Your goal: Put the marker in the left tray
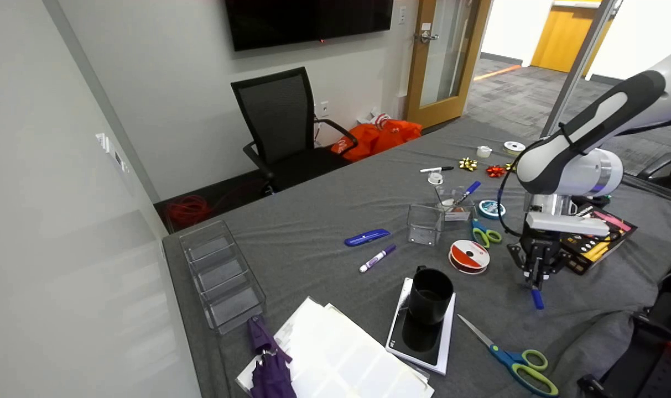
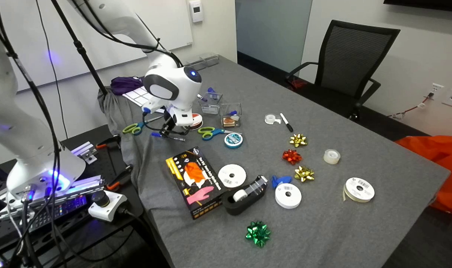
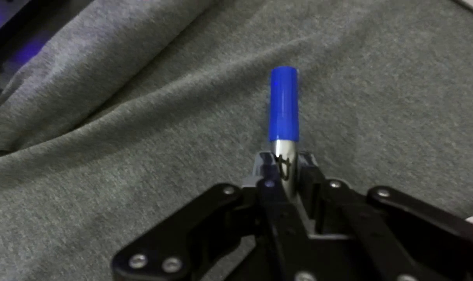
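The marker has a blue cap (image 3: 284, 103) and a silver barrel; its cap also shows in both exterior views (image 1: 537, 298) (image 2: 156, 134). My gripper (image 3: 286, 168) is shut on the barrel, with the cap sticking out past the fingertips. The gripper is low over the cloth in an exterior view (image 1: 534, 279); I cannot tell whether the marker touches the cloth. Two small clear trays stand side by side. The left tray (image 1: 424, 237) (image 2: 210, 109) looks empty. The right tray (image 1: 457, 214) (image 2: 231, 123) holds another blue marker (image 1: 470, 190) and small items.
A red ribbon spool (image 1: 469, 257) and small scissors (image 1: 484, 235) lie between gripper and trays. A black mug (image 1: 430, 296), large scissors (image 1: 515, 359) and a glove box (image 2: 196, 182) are around. A purple marker (image 1: 377, 258) and blue cutter (image 1: 367, 237) lie beyond. A divided clear tray (image 1: 222, 276) stands far off.
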